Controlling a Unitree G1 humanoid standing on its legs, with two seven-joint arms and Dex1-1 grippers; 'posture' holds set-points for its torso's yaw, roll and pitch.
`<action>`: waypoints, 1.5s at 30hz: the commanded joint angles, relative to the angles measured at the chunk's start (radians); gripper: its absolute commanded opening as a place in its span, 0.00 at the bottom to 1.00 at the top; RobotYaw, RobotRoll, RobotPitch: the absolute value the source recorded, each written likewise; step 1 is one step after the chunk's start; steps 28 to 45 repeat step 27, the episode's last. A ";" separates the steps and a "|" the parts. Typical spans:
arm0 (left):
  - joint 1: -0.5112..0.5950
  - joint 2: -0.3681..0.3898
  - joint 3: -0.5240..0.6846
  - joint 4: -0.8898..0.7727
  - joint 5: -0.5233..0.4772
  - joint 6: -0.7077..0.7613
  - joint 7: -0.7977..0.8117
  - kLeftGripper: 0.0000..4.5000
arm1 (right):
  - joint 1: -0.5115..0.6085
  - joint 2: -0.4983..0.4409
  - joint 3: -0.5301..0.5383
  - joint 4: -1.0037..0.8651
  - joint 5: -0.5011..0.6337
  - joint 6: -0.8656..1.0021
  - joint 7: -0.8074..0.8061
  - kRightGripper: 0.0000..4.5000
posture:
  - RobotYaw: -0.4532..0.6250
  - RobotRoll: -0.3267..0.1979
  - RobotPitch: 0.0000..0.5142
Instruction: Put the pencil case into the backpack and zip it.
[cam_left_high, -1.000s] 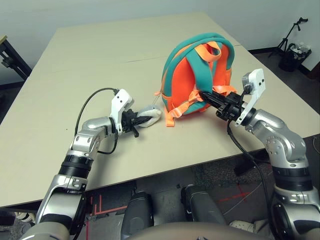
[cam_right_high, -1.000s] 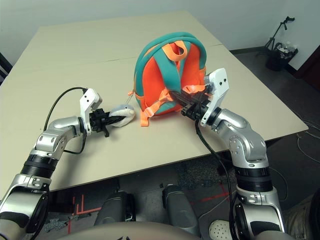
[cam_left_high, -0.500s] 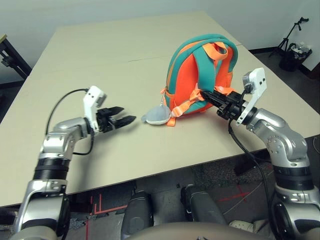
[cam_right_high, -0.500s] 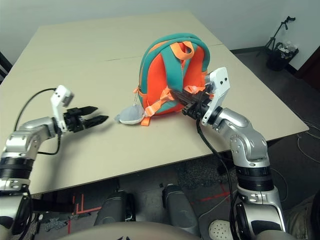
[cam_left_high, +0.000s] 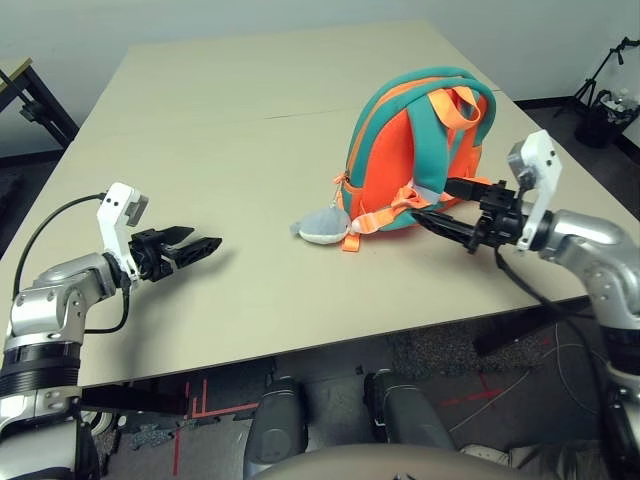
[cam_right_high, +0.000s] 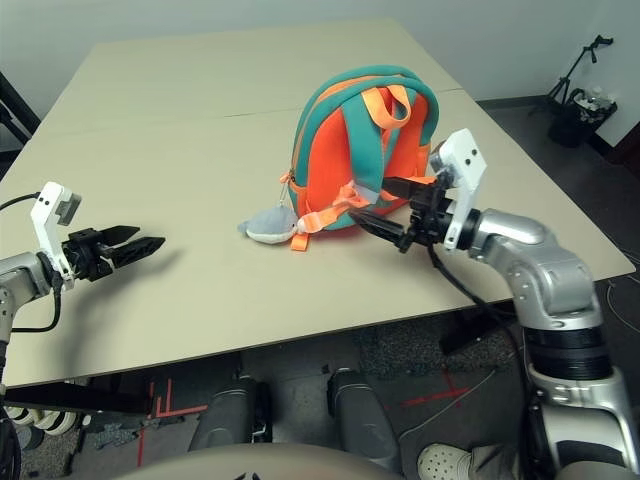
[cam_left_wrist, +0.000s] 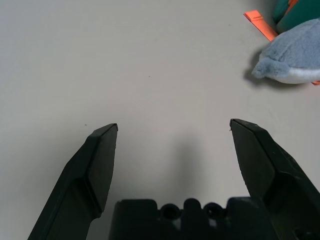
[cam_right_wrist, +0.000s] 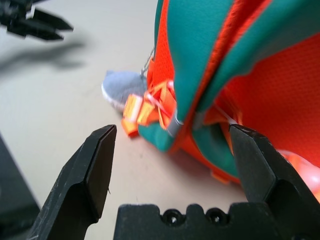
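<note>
The teal and orange backpack (cam_left_high: 420, 155) stands upright on the table, right of centre, its strap side facing me. Its grey-white plush toy (cam_left_high: 322, 226) lies on the table at its left foot, also seen as the plush toy (cam_left_wrist: 295, 60). My left gripper (cam_left_high: 192, 248) hovers open over bare table far to the left, well apart from the toy. My right gripper (cam_left_high: 438, 203) is open just in front of the backpack's lower right side, holding nothing; the backpack (cam_right_wrist: 210, 75) fills its wrist view. The pencil case is out of view.
The beige table (cam_left_high: 240, 120) stretches wide behind and left of the backpack. Its front edge runs nearer to me than both grippers. A black stand (cam_left_high: 612, 70) is on the floor beyond the table's right corner.
My left gripper let go of the plush toy and drew back to the left, open. My right gripper opened and released the backpack strap, pulling back slightly. The camera shifted too.
</note>
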 joint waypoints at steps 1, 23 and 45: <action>0.008 0.000 0.052 0.006 0.015 -0.065 0.055 1.00 | 0.000 -0.070 -0.012 0.107 -0.054 -0.052 0.066 1.00 | 0.34 0.62 0.14; 0.077 -0.279 0.195 0.098 0.137 -0.543 0.583 1.00 | -0.323 0.273 -0.125 1.100 -0.345 -0.756 -0.532 1.00 | 0.43 0.62 0.14; 0.063 -0.297 0.221 0.128 0.129 -0.562 0.648 1.00 | -0.345 0.299 -0.160 1.168 -0.337 -0.815 -0.592 1.00 | 0.44 0.62 0.14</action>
